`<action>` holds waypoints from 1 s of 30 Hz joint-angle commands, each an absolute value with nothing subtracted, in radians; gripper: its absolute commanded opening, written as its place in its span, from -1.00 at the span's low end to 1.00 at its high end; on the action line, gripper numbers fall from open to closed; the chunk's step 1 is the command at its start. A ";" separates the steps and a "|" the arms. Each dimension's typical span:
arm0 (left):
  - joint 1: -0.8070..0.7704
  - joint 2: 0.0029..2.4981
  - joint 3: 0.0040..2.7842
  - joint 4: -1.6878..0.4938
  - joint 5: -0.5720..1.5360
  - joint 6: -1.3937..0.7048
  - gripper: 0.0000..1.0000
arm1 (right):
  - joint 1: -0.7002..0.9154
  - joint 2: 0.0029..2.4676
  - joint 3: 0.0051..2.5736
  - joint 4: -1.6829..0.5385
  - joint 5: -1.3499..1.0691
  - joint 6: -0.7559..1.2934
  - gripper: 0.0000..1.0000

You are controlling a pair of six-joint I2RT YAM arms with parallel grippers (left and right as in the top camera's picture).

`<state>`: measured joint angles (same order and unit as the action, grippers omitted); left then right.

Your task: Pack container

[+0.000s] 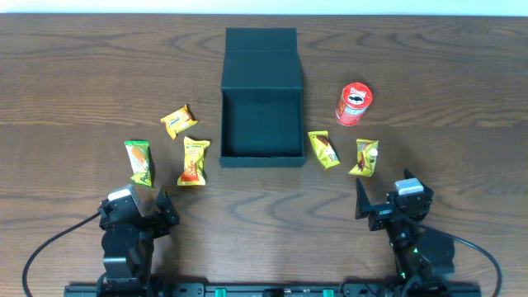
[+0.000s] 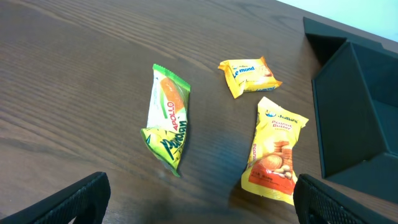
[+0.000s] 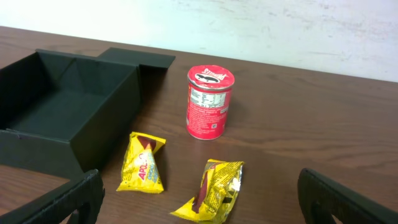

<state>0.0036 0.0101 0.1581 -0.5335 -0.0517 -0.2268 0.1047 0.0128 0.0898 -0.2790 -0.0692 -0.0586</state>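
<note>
Container (image 1: 262, 159) sits mid-tabletop (image 1: 66, 82), at 12 o'clock from both arms, lid flap laid open toward 12, inside bare. Dark teal, square, matte cardboard with straight thin walls. Looks stiff, light and not slippery, and probably slides if nudged. Best hold is likely over a side wall's top edge, one finger in and one out; the hinged flap would swing.

Left gripper (image 2: 199, 186) and right gripper (image 3: 200, 186): jaws spread wide, pinching nothing, at the box's 8 and 4 o'clock respectively.

Crinkly foil packets, soft: green Apollo packet (image 2: 166, 118) and Julie's packet (image 2: 273, 152) at the box's 8, small orange packet (image 2: 249, 76) at 9, two yellow packets (image 3: 142, 163) at 4. Red Pringles can (image 3: 210, 102), a rigid upright cylinder, at 3.
</note>
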 commanded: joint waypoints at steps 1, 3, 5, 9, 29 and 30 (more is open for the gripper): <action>-0.001 0.004 0.144 -0.531 -0.052 -0.205 0.90 | 0.101 0.007 0.086 -0.279 -0.056 -0.046 0.98; -0.001 0.004 0.144 -0.531 -0.052 -0.205 0.90 | 0.101 0.007 0.086 -0.279 -0.056 -0.046 0.98; -0.001 0.004 0.144 -0.531 -0.052 -0.205 0.91 | 0.101 0.007 0.086 -0.279 -0.056 -0.046 0.98; -0.001 0.004 0.144 -0.531 -0.052 -0.205 0.91 | 0.101 0.007 0.086 -0.279 -0.056 -0.046 0.99; -0.001 0.004 0.144 -0.531 -0.052 -0.205 0.91 | 0.101 0.007 0.086 -0.263 -0.051 -0.041 0.99; -0.001 0.004 0.144 -0.531 -0.052 -0.205 0.91 | 0.101 0.007 0.086 -0.242 -0.058 0.001 0.99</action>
